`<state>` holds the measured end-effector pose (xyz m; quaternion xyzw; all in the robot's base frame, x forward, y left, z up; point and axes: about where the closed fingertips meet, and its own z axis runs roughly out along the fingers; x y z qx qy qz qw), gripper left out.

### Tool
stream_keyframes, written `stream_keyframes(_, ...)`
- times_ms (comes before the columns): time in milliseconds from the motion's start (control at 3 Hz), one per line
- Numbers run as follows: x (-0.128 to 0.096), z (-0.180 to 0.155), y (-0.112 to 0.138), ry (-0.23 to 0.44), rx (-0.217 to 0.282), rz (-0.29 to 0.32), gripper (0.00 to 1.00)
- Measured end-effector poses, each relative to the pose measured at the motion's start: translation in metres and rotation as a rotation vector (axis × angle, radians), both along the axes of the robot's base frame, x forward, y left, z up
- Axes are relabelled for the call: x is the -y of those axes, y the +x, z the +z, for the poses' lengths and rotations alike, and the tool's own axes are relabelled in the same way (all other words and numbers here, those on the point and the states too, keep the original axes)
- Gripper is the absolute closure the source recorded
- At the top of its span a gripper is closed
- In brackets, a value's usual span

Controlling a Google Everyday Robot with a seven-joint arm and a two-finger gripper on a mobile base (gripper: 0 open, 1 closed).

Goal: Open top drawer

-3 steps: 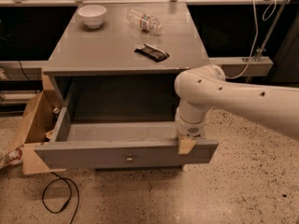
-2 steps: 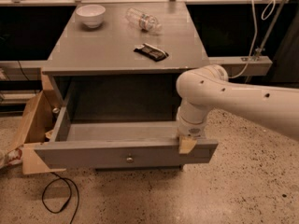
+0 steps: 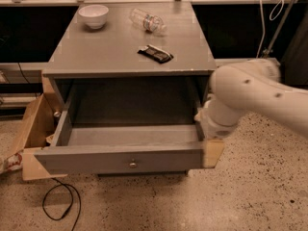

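Pincer (image 3: 212, 151) first: in the camera view you find it low at the right end of the top drawer (image 3: 96, 159), moving up and away from the corner where the front meets the right side wall, beneath the thick white arm (image 3: 255, 97). Whether it is open or closed, or has hold of anything, you cannot tell; the arm's wrist covers it.

That drawer stands well out of the grey bench (image 3: 120, 52), its deep box bare inside. Its long axis runs left to right across the view, so the front lies to the left of the pincer, and the small round metal knob (image 3: 132, 164) sits at the centre, well apart from it. By my reading the opening is all but done.

Flat, matt grey panels with square edges make up the bench. On top rest a white bowl (image 3: 93, 16), a clear bottle (image 3: 147, 20) lying on its side and a dark wrapper (image 3: 155, 54).
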<state>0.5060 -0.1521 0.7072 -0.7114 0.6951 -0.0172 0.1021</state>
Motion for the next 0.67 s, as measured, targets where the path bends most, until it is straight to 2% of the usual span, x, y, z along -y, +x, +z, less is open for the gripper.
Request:
stream_keyframes(333,0.036,0.086,-0.015,0.036,0.179,-0.070,0.00)
stream_keyframes(667,0.060,0.142,-0.031,0.041,0.286,-0.123,0.00)
